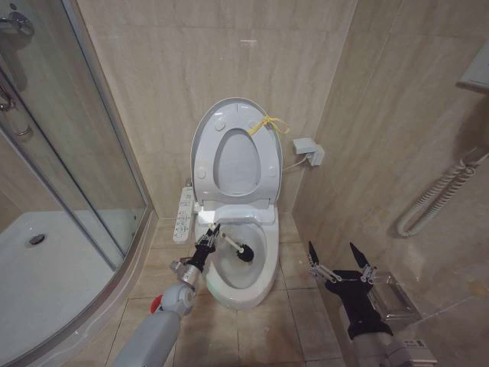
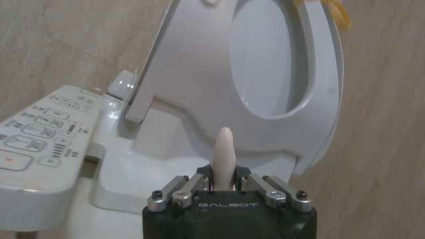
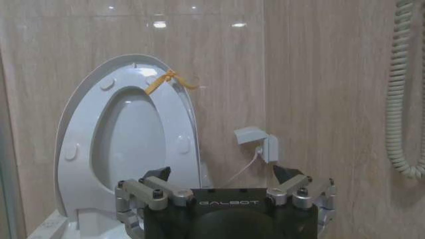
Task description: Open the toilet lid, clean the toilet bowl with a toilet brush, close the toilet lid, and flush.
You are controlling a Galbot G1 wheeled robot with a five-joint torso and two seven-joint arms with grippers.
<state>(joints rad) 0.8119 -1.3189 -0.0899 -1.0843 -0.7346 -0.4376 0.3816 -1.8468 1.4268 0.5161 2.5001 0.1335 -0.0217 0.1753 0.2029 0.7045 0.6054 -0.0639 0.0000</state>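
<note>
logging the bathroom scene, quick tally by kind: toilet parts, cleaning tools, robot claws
toilet parts: 3 (toilet lid raised, seat raised, toilet bowl)
cleaning tools: 1 (toilet brush, head in the bowl)
claws: 2 (left claw shut on the brush, right claw open, beside the toilet)
total: 6

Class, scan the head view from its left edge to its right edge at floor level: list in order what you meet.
White shower tray behind curved glass → left gripper shut on the white-handled, dark-headed toilet brush → white ceramic toilet bowl → open right gripper → clear plastic box by the right wall.
</note>
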